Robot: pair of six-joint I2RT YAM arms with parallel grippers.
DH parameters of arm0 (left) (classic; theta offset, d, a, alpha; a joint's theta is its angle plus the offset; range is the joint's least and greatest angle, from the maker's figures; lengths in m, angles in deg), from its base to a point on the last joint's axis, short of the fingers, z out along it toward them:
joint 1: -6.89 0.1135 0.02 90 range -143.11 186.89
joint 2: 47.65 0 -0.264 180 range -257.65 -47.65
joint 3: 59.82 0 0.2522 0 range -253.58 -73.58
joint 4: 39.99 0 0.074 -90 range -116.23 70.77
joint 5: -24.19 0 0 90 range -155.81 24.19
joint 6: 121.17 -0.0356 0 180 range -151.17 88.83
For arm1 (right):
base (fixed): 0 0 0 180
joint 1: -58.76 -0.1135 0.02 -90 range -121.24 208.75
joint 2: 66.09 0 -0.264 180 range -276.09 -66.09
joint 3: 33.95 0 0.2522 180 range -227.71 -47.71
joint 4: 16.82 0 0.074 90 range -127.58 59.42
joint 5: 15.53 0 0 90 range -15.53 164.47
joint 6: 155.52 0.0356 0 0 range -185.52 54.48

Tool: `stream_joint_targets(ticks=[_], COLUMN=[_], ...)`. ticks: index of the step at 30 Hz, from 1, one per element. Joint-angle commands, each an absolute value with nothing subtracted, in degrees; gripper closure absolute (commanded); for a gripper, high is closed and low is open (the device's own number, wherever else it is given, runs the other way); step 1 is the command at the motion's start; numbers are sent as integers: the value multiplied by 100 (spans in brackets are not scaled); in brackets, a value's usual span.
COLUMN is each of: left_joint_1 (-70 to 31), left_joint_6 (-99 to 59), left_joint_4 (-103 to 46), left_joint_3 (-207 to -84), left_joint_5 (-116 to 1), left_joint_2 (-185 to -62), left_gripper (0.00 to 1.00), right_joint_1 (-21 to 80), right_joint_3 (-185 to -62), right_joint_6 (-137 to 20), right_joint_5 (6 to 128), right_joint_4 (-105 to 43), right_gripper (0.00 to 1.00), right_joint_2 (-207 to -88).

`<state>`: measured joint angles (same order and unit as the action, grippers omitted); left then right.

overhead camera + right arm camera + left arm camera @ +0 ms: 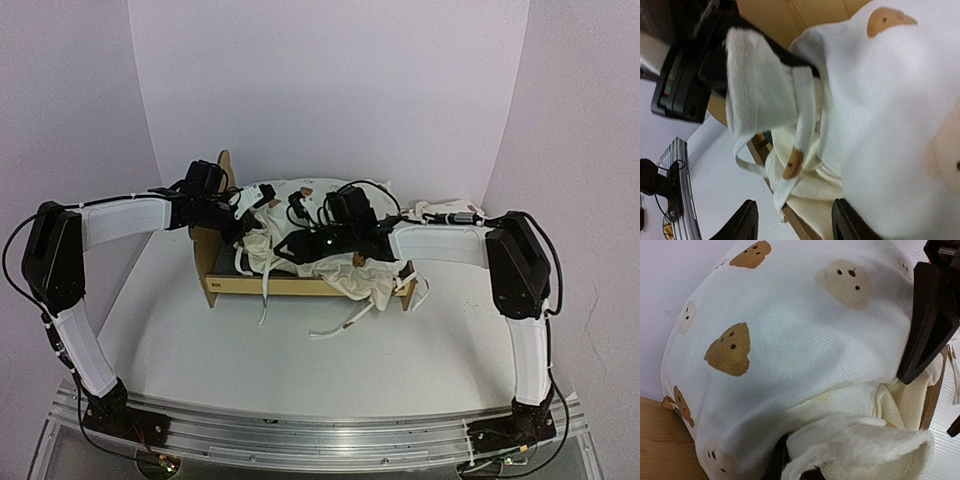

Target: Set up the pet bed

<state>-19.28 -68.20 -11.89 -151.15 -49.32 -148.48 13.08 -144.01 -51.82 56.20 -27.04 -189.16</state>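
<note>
left gripper (248, 203) pinched shut on fluffy ruffle (760, 85) of cream bear-print cushion (335, 262), which sits bunched on light plywood pet bed (300, 286), middle of worktop (350, 370). right gripper (799, 222) jaws apart, empty. imo tug ruffle toward 9 o'clock headboard (225, 165), smooth toward 3.

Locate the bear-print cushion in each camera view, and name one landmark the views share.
Top external: the bear-print cushion lies at the centre, crumpled over the bed.
Left wrist: the cushion fills most of the picture.
Right wrist: the cushion fills the right half.
Shared landmark: the plywood frame, bottom left in the left wrist view, top centre in the right wrist view.
</note>
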Motion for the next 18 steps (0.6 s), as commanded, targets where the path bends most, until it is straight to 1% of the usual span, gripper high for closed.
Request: stream_joint_targets(ticks=[1, 5, 12, 14, 15, 16, 18], left_joint_1=[-1896, -1895, -1895, -1895, -1896, -1898, -1894], left_joint_6=[-6457, -6446, -6456, -6453, -6446, -6425, -6383], left_joint_4=[-1465, -1429, -1590, -1623, -1652, -1679, -1670], left_joint_3=[-15366, -15290, -15205, -15180, -15157, -15141, -15143], left_joint_5=[-4700, -4678, -4692, -4659, -4655, -4649, -4643], left_joint_2=[-14936, -14877, -14889, -14901, -14910, -14919, -14943], left_gripper=[100, 100, 100, 100, 100, 100, 100], right_joint_1=[1307, 1303, 1243, 1209, 1193, 1188, 1185], right_joint_3=[-15037, -15121, -15662, -15720, -15740, -15748, -15723], right_joint_6=[-4711, -4488, -4078, -4034, -3985, -3934, -3782], right_joint_5=[5786, 6090, 5633, 5639, 5662, 5699, 5874], right_joint_4=[-2100, -1803, -1612, -1590, -1578, -1564, -1520], right_gripper=[50, 55, 59, 62, 65, 71, 87], right_joint_2=[-19411, -19716, -20231, -20304, -20341, -20381, -20430])
